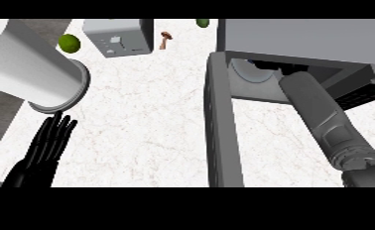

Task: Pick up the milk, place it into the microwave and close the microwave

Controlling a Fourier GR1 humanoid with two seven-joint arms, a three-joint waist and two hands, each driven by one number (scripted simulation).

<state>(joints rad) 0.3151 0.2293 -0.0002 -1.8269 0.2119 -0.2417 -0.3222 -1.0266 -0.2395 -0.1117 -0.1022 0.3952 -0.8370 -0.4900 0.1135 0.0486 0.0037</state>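
Observation:
The grey microwave (300, 38) stands at the upper right with its door (219, 125) swung wide open toward me. My right forearm (319, 115) reaches into the cavity. Only a dark bit of my right hand (284, 67) shows under the microwave's roof. Beside it inside is a pale rounded shape (255, 75), and I cannot tell whether that is the milk. At the lower left my left hand (45, 147) rests open, fingers straight and pointing up, holding nothing.
A silver toaster (117, 36) stands at the back centre, with a small brown object (165, 38) to its right. One green fruit (69, 43) lies left of the toaster and another (203, 23) at the back edge. A large white cylinder stands at the upper left.

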